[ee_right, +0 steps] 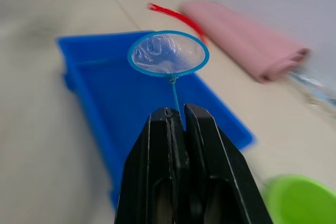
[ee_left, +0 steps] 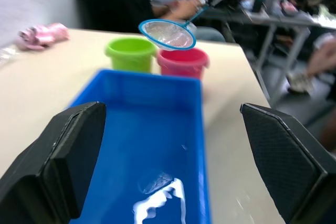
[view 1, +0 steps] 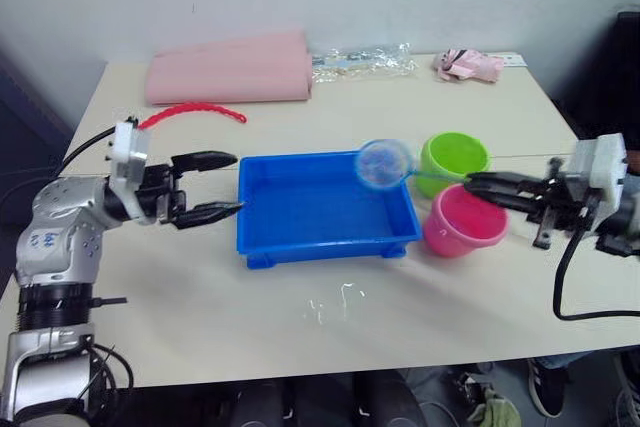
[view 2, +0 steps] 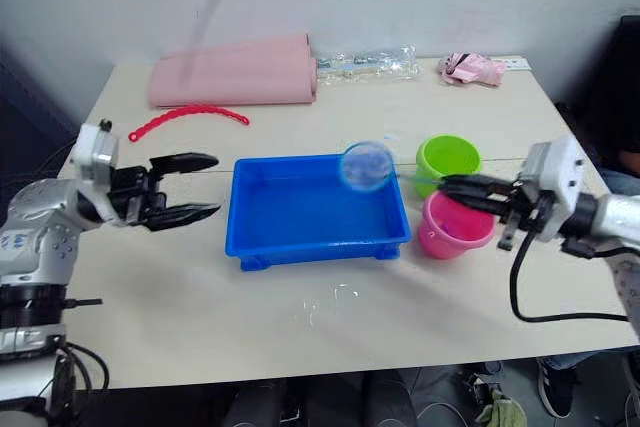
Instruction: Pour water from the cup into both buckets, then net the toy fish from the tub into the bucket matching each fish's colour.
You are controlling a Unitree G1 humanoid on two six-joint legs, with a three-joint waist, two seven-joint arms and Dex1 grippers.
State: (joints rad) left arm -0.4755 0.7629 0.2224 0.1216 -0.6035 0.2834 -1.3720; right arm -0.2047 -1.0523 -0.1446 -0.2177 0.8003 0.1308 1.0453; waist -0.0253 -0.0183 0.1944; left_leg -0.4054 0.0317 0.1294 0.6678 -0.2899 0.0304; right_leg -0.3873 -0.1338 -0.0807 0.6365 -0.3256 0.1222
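Two head views showed the right gripper (view 1: 478,183) pinching the net (view 1: 384,164) over the tub (view 1: 322,209) beside the buckets (view 1: 453,158), the left gripper (view 1: 222,185) wide apart; both wrist views showed it held up in the air.

One blue tub (view 1: 320,209), two buckets, one lime green (view 1: 452,159) and one pink (view 1: 463,223), one blue-rimmed net (view 1: 384,164), two grippers, left (view 1: 220,185) and right (view 1: 478,185), one red beaded strip (view 1: 192,112), one pink roll (view 1: 230,69).

Left tool (view 1: 212,187) spread wide, arm reaching inward; right tool (view 1: 478,183) clamped closed, wrist level.
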